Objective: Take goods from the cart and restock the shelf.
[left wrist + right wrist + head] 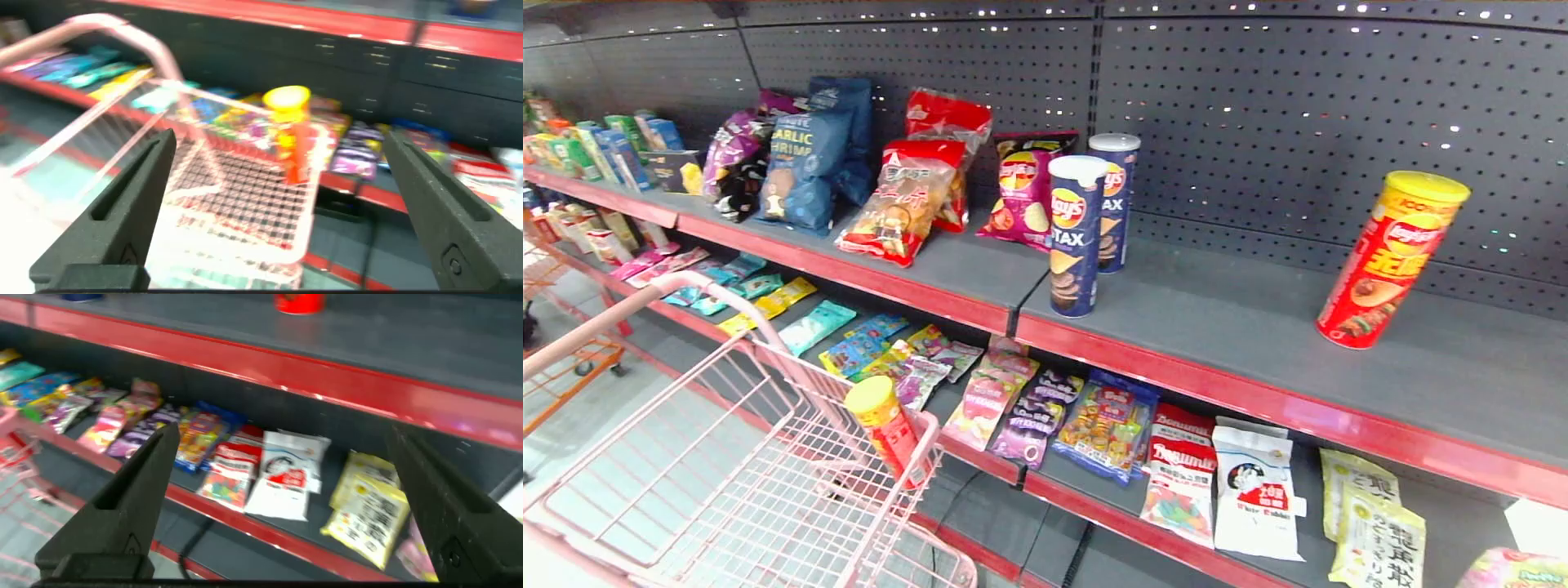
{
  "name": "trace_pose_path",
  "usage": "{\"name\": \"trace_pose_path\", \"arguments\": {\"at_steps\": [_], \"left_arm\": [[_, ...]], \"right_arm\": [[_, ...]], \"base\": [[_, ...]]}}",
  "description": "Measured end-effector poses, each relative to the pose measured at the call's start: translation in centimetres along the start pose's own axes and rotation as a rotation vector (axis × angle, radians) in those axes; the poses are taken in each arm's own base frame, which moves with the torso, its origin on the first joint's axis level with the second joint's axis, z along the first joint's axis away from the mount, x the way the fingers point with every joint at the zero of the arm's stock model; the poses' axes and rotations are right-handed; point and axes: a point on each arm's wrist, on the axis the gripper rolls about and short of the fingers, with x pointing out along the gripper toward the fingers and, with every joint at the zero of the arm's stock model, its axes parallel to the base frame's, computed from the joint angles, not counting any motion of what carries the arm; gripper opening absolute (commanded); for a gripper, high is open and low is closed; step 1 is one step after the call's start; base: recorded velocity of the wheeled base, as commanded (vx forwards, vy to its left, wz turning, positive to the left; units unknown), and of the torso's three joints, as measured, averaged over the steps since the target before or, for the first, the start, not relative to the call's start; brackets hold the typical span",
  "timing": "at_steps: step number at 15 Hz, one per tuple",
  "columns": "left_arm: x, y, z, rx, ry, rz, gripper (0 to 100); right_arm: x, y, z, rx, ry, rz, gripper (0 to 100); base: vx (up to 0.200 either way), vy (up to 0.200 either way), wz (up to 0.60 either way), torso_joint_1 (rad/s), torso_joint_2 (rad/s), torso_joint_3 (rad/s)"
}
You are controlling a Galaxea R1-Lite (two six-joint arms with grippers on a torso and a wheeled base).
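A pink wire cart (727, 482) stands at the lower left, and a red chip can with a yellow lid (888, 429) leans upright in its far corner. The same can (290, 131) and the cart (245, 196) lie ahead of my left gripper (278, 204), which is open and well short of them. On the upper shelf (1176, 327) stand two dark blue cans (1076, 235) and, apart to the right, a red can with a yellow lid (1392, 257). My right gripper (282, 498) is open and empty, facing the lower shelf's snack packets (282, 474).
Snack bags (907, 196) crowd the upper shelf's left part; bare shelf lies between the blue cans and the red can. Flat packets (1029, 408) cover the lower shelf. An orange cart (564, 359) stands at far left. The upper shelf's red front edge (327, 367) runs above the packets.
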Motion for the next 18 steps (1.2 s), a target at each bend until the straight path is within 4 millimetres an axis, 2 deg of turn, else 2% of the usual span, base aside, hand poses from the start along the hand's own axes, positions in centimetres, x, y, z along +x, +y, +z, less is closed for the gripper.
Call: {"name": "trace_pose_path", "arguments": {"at_steps": [4, 7, 18], "left_arm": [[0.00, 0.00, 0.02, 0.000, -0.002, 0.000, 100], [0.00, 0.00, 0.00, 0.000, 0.000, 0.000, 100], [0.00, -0.01, 0.00, 0.001, 0.000, -0.003, 100]], "right_arm": [[0.00, 0.00, 0.00, 0.002, 0.000, -0.002, 100], [0.00, -0.01, 0.00, 0.004, 0.000, -0.002, 100], [0.00, -0.07, 0.03, 0.068, -0.004, -0.036, 100]], "base": [[0.000, 0.000, 0.00, -0.010, 0.02, 0.016], [0.000, 0.000, 0.00, -0.126, 0.34, 0.183], [0.000, 0.000, 0.00, -0.179, 0.48, 0.298]]}}
